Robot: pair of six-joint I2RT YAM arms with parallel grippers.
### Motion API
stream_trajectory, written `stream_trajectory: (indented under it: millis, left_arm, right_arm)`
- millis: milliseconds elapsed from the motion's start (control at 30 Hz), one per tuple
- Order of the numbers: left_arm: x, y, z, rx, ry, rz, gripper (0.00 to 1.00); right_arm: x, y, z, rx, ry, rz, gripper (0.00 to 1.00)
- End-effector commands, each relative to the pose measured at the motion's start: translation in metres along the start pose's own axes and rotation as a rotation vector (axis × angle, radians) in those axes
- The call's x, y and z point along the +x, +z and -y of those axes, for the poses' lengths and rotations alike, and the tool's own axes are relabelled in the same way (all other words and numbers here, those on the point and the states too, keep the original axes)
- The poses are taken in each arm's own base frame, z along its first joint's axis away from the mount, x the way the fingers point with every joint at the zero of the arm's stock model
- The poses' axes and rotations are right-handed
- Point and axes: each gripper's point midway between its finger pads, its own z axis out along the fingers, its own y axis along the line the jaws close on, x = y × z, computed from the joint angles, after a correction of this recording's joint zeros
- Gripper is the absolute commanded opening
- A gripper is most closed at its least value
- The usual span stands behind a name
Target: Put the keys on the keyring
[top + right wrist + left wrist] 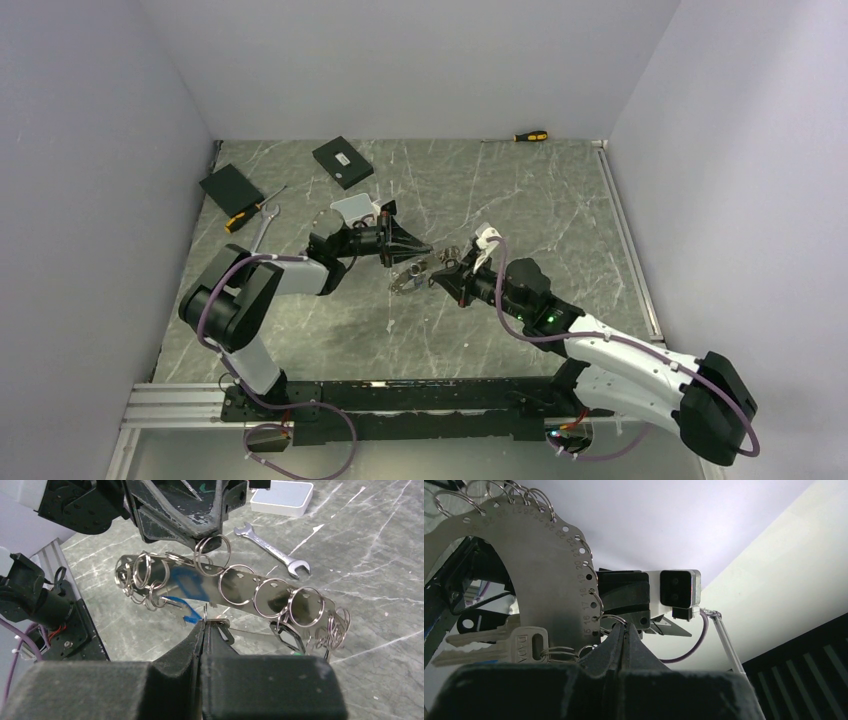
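Observation:
The keyring [235, 582] [410, 275] is a curved steel plate with numbered holes, some carrying a split ring, and it hangs in the air between my two grippers. My left gripper [625, 627] is shut on one of its split rings [212, 542], at the plate's upper edge. Two silver keys [499, 645] dangle from rings beside it. My right gripper [204, 625] is shut on a split ring [219, 622] at the plate's lower edge. A blue tag [182, 615] and a black-headed key [285, 632] hang close by.
A silver wrench [272, 555] and a white box [282, 497] lie on the marble table behind the keyring. Two black boxes [231, 188] [342, 161] and a yellow-handled screwdriver [248, 213] sit at the far left. Another screwdriver [530, 136] lies by the back wall.

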Motion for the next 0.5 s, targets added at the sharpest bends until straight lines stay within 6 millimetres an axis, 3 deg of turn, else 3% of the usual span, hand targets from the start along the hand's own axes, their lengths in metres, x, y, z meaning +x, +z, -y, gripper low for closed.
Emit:
stream_trajectory:
  millis: [0, 467]
  left_arm:
    - [0.008, -0.003, 0.020, 0.061, -0.090, -0.021, 0.00]
    - [0.015, -0.003, 0.022, 0.080, -0.054, -0.072, 0.00]
  right_arm:
    - [-0.043, 0.005, -0.009, -0.021, -0.005, 0.135, 0.00]
    - [-0.063, -0.001, -0.014, -0.028, -0.039, 0.180, 0.00]
